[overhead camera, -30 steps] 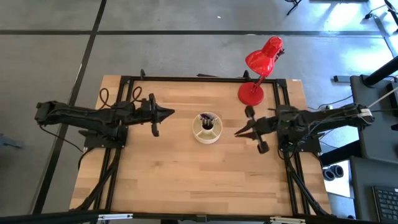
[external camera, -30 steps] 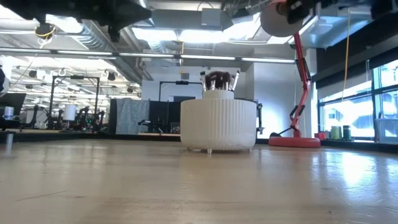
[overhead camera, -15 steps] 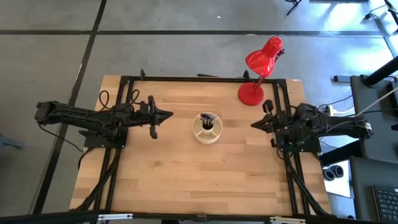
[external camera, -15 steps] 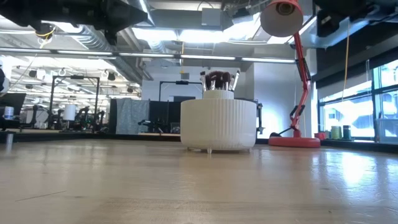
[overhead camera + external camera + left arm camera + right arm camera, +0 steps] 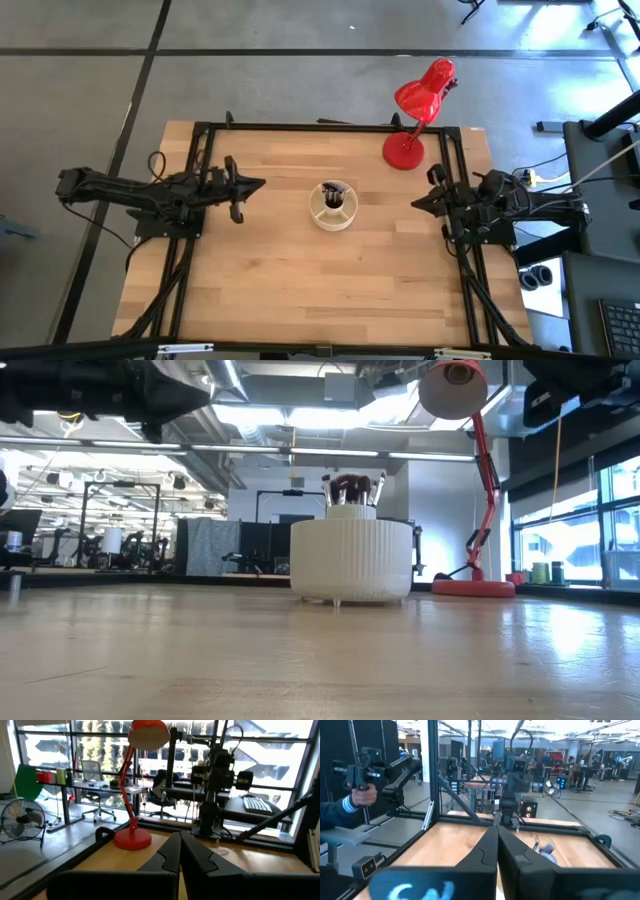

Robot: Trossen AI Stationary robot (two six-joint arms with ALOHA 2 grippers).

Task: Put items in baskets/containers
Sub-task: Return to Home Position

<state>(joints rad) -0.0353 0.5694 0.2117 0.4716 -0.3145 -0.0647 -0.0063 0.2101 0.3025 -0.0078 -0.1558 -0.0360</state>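
Observation:
The round cream organizer cup (image 5: pixel 333 206) stands on its base at the middle of the table, and in the low view the cup (image 5: pixel 351 560) has ribbed walls. Several thin makeup brushes (image 5: pixel 334 193) stand upright in it, their bristle tips (image 5: pixel 350 488) sticking out above the rim. My left gripper (image 5: pixel 262 183) hangs shut above the table, left of the cup, pointing at it; its fingers (image 5: pixel 170 851) meet. My right gripper (image 5: pixel 414 204) is shut too, right of the cup, near the table's right edge, its fingers (image 5: pixel 487 847) together. Neither wrist view shows the cup.
A red desk lamp stands on its round base (image 5: pixel 404 151) at the far right of the table, its head (image 5: pixel 425 90) beyond the far edge. A black frame (image 5: pixel 300 127) runs along the table's far edge. A person's hand (image 5: pixel 362 795) with a controller shows beyond the table.
Both arms have drawn back from the cup. My right gripper has moved from just beside the cup toward the table's right edge. My left gripper has moved a short way toward the left edge. The cup and brushes have kept still.

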